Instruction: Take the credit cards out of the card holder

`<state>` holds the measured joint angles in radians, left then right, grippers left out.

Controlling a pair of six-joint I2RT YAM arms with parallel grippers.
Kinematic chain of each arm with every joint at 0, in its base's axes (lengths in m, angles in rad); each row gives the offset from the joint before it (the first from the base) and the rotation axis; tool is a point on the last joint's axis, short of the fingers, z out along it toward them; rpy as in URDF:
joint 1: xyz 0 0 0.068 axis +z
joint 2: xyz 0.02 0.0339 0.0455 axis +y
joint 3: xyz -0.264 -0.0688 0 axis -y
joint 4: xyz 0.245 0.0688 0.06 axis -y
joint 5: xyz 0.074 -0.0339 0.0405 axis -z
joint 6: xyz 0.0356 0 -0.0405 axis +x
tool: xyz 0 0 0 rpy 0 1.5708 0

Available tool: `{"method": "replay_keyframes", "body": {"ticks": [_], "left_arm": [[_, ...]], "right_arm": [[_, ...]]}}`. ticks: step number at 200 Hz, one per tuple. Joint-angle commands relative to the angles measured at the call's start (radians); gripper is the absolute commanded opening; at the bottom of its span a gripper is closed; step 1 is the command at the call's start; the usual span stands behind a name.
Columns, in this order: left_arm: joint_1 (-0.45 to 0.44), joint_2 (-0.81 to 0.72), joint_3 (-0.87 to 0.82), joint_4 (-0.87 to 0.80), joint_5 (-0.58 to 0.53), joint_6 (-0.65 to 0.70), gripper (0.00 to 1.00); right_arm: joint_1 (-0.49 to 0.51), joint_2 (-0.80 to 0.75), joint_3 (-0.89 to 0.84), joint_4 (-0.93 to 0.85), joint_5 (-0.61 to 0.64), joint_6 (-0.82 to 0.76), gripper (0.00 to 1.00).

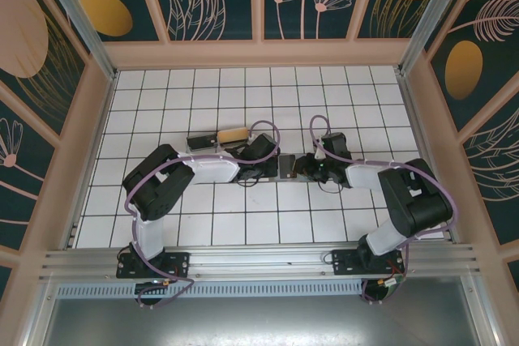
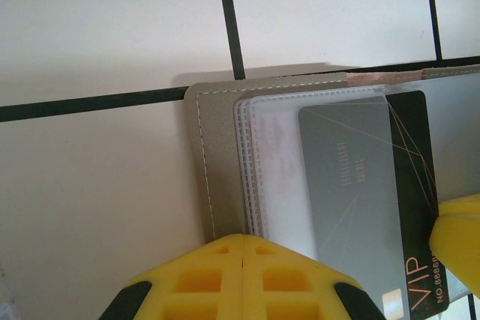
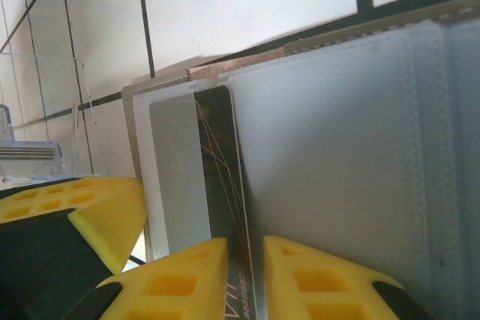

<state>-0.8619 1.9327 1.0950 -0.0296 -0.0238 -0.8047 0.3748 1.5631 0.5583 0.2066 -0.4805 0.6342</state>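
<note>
Holder (image 2: 217, 155) open flat on the table (image 2: 112, 28), at mid-table between the two arms. In its clear sleeves, a grey card (image 2: 345, 177), with a black strip (image 2: 412, 207) marked VIP along one side. A second card beneath, or the same one clear of the film: cannot tell. Nothing out of the holder yet.

Left pincer (image 2: 241, 275): fingers together, seam closed, over the near edge of the holder. Pinning it down or nipping its thin edge: cannot tell.

Right pincer (image 3: 256, 282): fingers a narrow slit apart, black strip showing through the slit. Gripping or only poised there: cannot tell.

Likely step: drawing a card out of its sleeve against the left hold.

Risks from here:
- Dragging the whole holder across the smooth tile, given any slip of the left hold.
- Losing the card mid-pull, with so thin and slick an edge to hold.
- Catching sleeve film along with the card, then creasing or tearing it.
- Jamming in the snug slot, from any pull off the slot's line.
- Knocking pincer against pincer, both crowded just beside each other over one small thing.

Safest with a slow, straight draw along the slot.
</note>
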Motion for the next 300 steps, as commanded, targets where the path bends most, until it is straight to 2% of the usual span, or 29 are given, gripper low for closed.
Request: {"method": "replay_keyframes", "body": {"ticks": [1, 38, 93, 187, 238, 300], "left_arm": [[0.004, 0.043, 0.014, -0.046, 0.024, 0.002, 0.0], [0.004, 0.043, 0.014, -0.047, 0.024, 0.002, 0.0], [0.005, 0.043, 0.01, -0.05, 0.019, 0.004, 0.0], [0.003, 0.041, 0.008, -0.052, 0.019, 0.006, 0.0], [0.004, 0.035, 0.006, -0.055, 0.018, 0.009, 0.0], [0.003, -0.035, 0.016, -0.044, 0.019, 0.017, 0.0]], "right_arm": [[0.012, 0.031, 0.021, 0.016, -0.016, -0.018, 0.22], [0.026, 0.037, 0.032, 0.016, -0.012, -0.018, 0.21], [-0.01, -0.001, -0.006, 0.004, 0.016, -0.02, 0.07], [-0.103, -0.103, -0.109, -0.014, 0.002, -0.052, 0.05], [-0.159, -0.207, -0.129, -0.071, 0.008, -0.086, 0.05], [-0.164, -0.382, -0.11, -0.131, 0.021, -0.098, 0.0]]}}
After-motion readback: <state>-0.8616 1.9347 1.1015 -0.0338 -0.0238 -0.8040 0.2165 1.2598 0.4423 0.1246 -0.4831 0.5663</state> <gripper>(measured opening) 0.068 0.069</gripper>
